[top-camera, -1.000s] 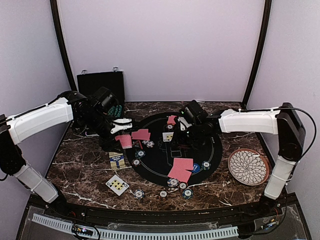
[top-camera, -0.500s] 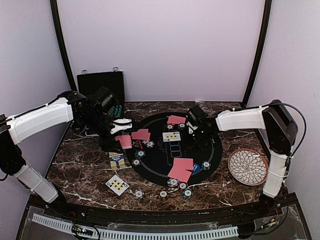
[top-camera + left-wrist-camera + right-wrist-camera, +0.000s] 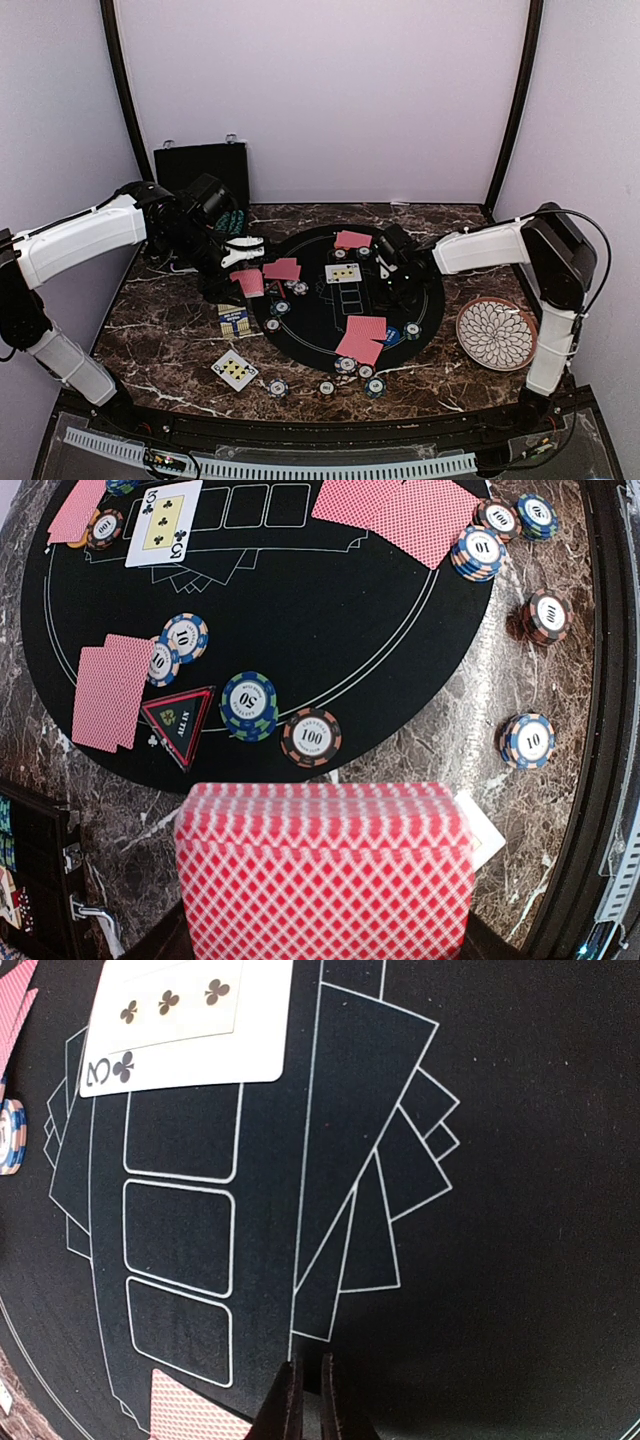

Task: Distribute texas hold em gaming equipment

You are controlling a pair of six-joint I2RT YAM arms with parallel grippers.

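Right pincer [image 3: 307, 1372] farther right, nearly closed, empty, club three [image 3: 185, 1020] ahead; deck [image 3: 320, 870] in left pincer [image 3: 243, 268]

The left arm [image 3: 80, 240] stretches in from 9 o'clock toward the middle, elbow bent, its left gripper [image 3: 243, 265] clamped on a deck of cards [image 3: 320, 870]. The right arm [image 3: 485, 245] reaches in from 3 o'clock, its right gripper [image 3: 310, 1400] angled down, its fingers nearly touching and holding nothing.

Matt black mat [image 3: 310, 320], polished marbled tabletop [image 3: 170, 330]
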